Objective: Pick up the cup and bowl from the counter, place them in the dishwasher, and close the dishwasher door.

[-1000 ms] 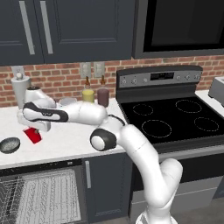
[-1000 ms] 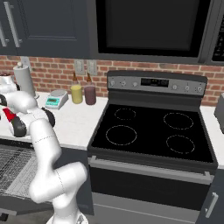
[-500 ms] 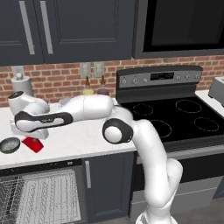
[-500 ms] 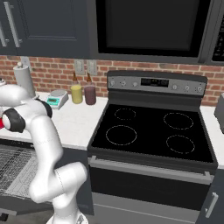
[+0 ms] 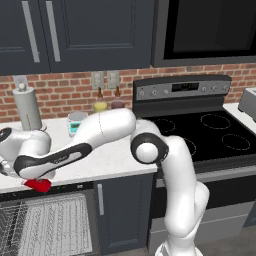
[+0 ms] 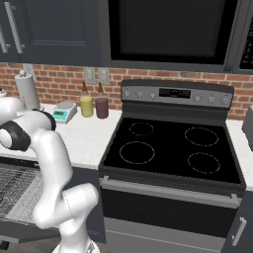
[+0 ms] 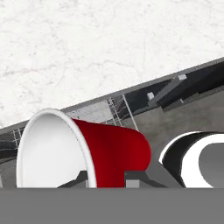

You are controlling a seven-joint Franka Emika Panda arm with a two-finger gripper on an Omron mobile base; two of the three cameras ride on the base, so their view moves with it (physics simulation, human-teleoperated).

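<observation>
The cup (image 7: 105,151), red outside with a white inside and rim, lay on its side in the hand view, its mouth facing left, held up beyond the front edge of the white marbled tabletop (image 7: 100,48). In the left base view it showed as a red patch (image 5: 38,185) just below the tabletop's edge (image 5: 107,167), above the open dishwasher's light grey wire rack (image 5: 50,225). The bowl could not be made out.

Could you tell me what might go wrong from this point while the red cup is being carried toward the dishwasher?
The gripper pinches the body of the small red tapered plastic cup, so it might slip. In the left base view the cup hangs at the white marbled counter edge over the light grey wire rack, so it could clip either.
</observation>
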